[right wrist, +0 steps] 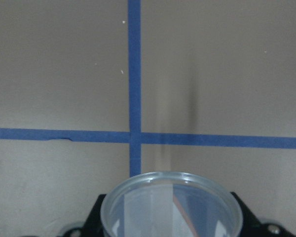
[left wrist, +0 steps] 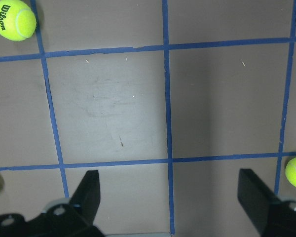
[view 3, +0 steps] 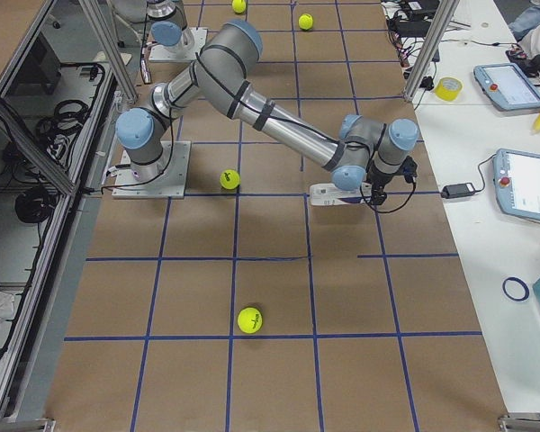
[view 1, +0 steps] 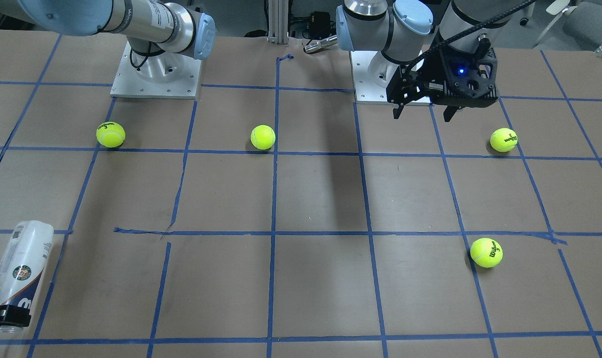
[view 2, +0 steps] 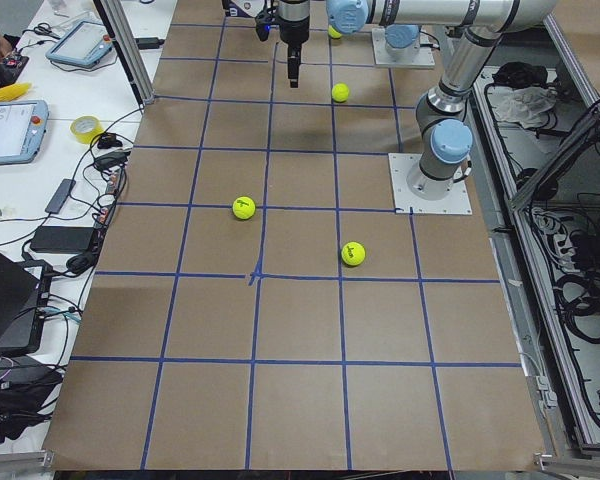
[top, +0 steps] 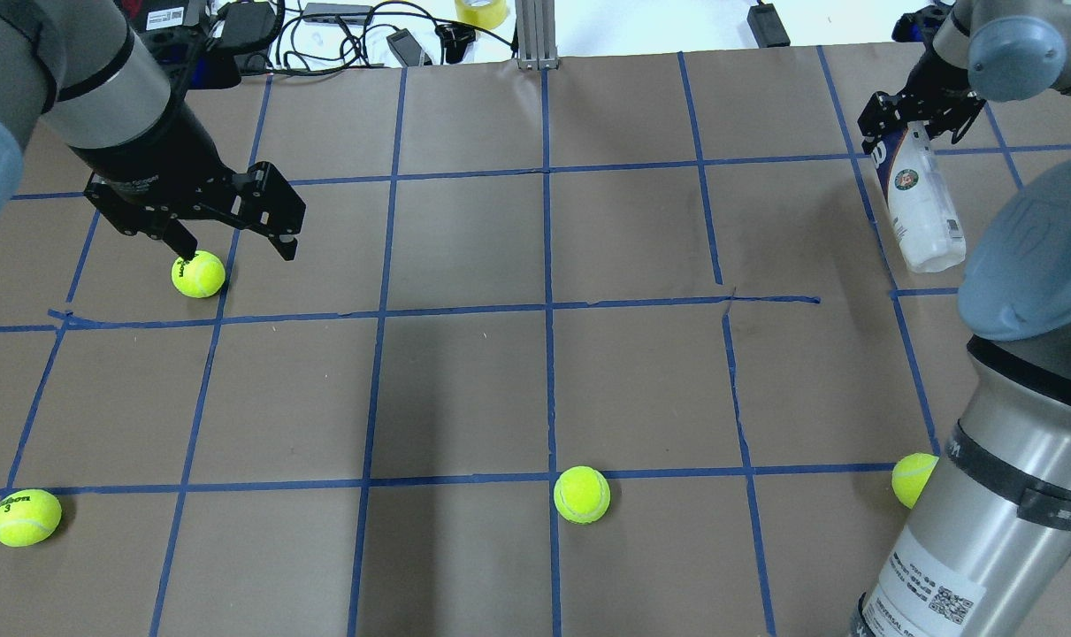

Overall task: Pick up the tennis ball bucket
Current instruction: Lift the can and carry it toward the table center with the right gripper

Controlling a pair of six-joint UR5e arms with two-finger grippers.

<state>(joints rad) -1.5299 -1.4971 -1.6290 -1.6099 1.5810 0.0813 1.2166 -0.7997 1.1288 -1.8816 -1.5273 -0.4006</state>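
"Wilson", no. 3 — on tennis ball (left wrist: pixel 13 19)

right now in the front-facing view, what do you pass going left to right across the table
tennis ball bucket → first tennis ball → centre tennis ball → left gripper → rightmost tennis ball

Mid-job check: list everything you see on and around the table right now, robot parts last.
tennis ball bucket: 1, clear with white label and navy band, far right of the table, gripped at its navy end
tennis balls: 4, yellow-green, one far left; three nearer the robot at left, centre and right
table: 1, brown with a blue tape grid
tape roll: 1, yellow, on the bench beyond the table's far edge
left end effector: 1, black, open and empty, hovering over the table's left side
right end effector: 1, black, shut on the tennis ball bucket
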